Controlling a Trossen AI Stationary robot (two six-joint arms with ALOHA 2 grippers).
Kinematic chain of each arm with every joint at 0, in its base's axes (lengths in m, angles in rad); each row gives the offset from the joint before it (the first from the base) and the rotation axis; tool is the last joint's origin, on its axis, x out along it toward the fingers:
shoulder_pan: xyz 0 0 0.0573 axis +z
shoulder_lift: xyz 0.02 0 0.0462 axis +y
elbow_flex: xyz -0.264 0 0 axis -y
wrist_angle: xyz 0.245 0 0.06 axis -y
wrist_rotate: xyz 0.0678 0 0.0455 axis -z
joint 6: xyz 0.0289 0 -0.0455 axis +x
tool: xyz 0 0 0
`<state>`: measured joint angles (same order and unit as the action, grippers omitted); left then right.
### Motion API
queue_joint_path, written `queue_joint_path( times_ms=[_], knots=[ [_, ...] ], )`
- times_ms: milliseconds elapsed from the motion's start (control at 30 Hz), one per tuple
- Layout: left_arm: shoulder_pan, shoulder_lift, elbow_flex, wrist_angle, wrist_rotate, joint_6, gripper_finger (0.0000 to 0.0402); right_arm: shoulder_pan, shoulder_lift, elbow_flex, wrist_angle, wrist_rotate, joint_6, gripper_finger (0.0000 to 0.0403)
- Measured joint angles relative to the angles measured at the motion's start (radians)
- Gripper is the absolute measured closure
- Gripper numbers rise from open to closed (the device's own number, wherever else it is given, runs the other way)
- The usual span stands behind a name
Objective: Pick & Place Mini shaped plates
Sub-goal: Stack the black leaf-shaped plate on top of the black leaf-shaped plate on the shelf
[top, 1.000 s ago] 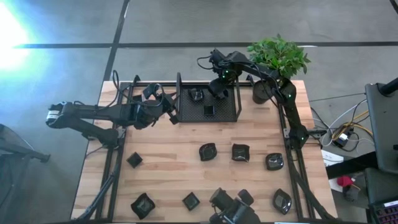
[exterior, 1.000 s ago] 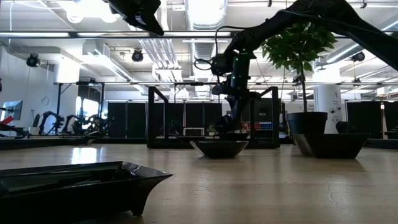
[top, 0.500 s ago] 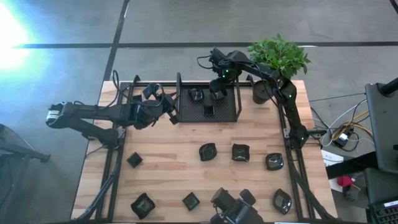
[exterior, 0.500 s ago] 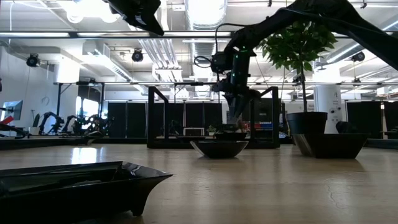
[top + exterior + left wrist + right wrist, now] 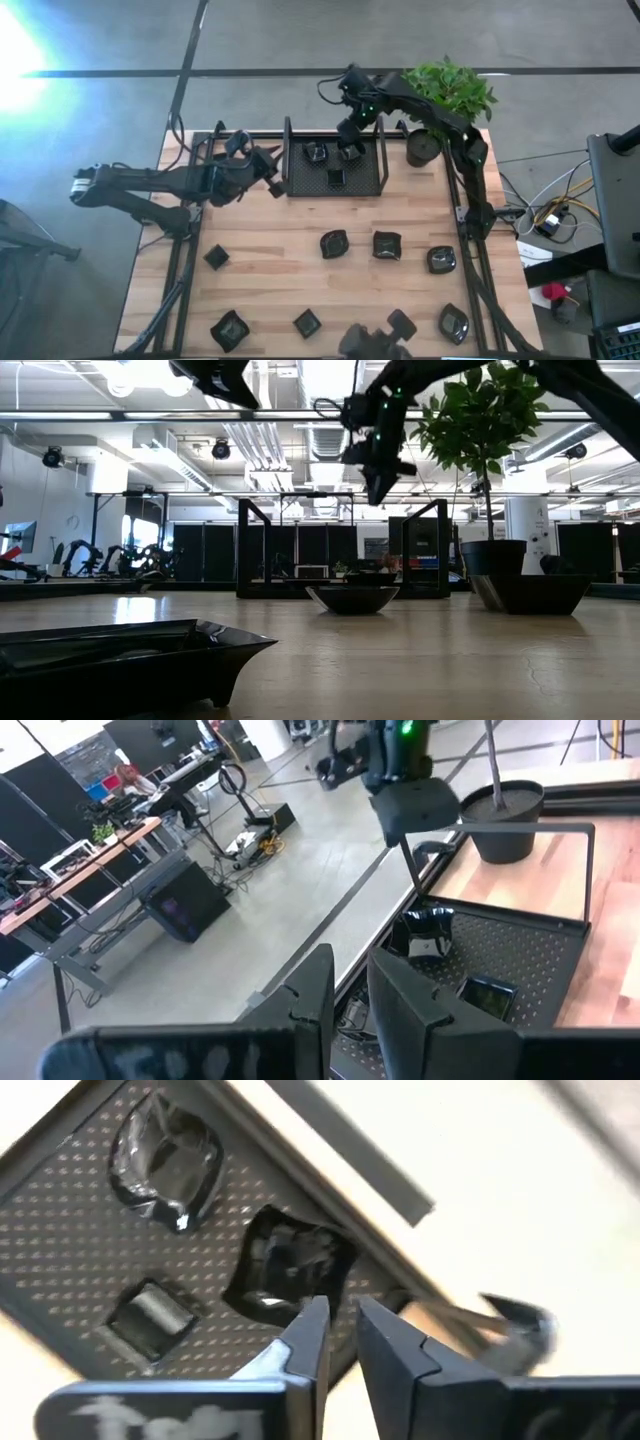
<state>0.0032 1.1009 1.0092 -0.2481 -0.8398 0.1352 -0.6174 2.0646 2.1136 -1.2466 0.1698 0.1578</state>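
Observation:
Three mini shaped plates lie in the black mesh tray [image 5: 368, 176]: one [image 5: 316, 153] at its far left, one [image 5: 350, 152] beside it, one [image 5: 336, 177] nearer the front. The right wrist view shows them too [image 5: 165, 1150] [image 5: 290, 1265] [image 5: 150, 1315]. My right gripper [image 5: 349, 130] [image 5: 378, 485] hangs above the tray, over the back right plate. Its fingers [image 5: 340, 1308] stand slightly apart with nothing between them. Several more plates lie on the wood, such as [image 5: 334, 243], [image 5: 387, 245], [image 5: 441, 259]. My left gripper [image 5: 268, 172] [image 5: 352, 960] waits left of the tray, narrowly open and empty.
A potted plant [image 5: 425, 148] stands right of the tray, close to the right arm. More plates lie near the front edge [image 5: 231, 329] [image 5: 307, 322] [image 5: 453, 323] and at the left [image 5: 216, 256]. In the low view a plate [image 5: 352, 598] sits before the tray.
My right gripper has let go of a plate in the tray and risen well above it. The left arm has barely moved.

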Motion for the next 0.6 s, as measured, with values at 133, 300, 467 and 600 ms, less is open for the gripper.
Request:
queue_joint_path(
  times_ms=[133, 300, 467, 600],
  knots=[
    [0.000, -0.024, 0.000, -0.008, 0.000, 0.000, 0.0340, 0.051, -0.051, -0.006, 0.001, 0.044, -0.023, 0.0372],
    [0.000, -0.052, 0.000, -0.071, 0.000, -0.005, 0.0340, 0.129, -0.108, -0.008, 0.002, 0.097, -0.049, 0.0381],
    [0.000, -0.089, 0.000, -0.178, 0.000, -0.058, 0.0340, 0.220, -0.178, -0.022, 0.003, 0.178, -0.054, 0.0385],
    [0.000, -0.116, 0.000, -0.300, 0.002, -0.146, 0.0340, 0.300, -0.234, -0.050, 0.005, 0.232, -0.054, 0.0385]
  ],
)
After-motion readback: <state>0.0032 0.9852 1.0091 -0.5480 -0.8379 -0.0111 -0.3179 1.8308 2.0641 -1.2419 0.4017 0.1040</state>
